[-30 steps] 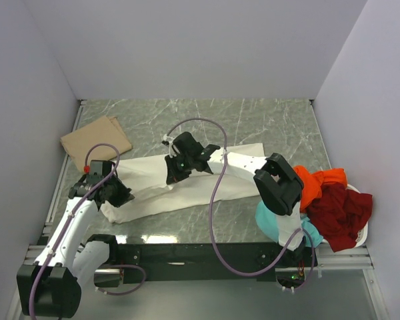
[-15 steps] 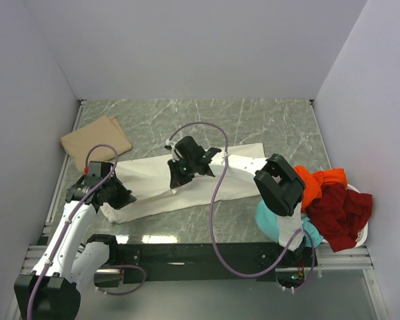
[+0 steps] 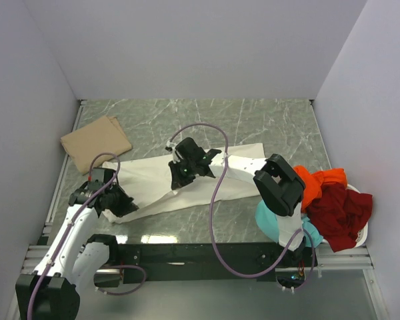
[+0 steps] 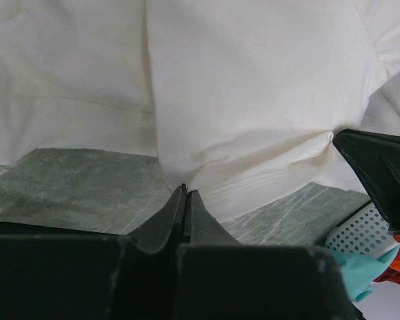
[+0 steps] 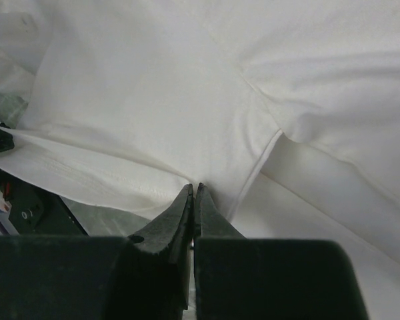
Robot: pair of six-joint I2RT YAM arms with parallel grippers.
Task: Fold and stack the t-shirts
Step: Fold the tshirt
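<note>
Cream-white t-shirt [image 3: 153,181] lay spread across middle of marble table [image 3: 253,120]. At its near-left corner sat left gripper [image 3: 122,203]; at its middle, right gripper [image 3: 180,177]. Tan t-shirt [image 3: 97,139] lay folded at far left.
Left wrist view: fingers [image 4: 167,217] pinched shut on shirt's hem.
Right wrist view: fingers [image 5: 170,220] pinched shut on shirt's edge.

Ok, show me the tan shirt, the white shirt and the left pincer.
tan shirt [image 3: 97,139], top view, middle of the folded cloth.
white shirt [image 3: 150,179], top view, bare cloth between the arms.
left pincer [image 4: 186,195], left wrist view, tips at the shirt's hem.
</note>
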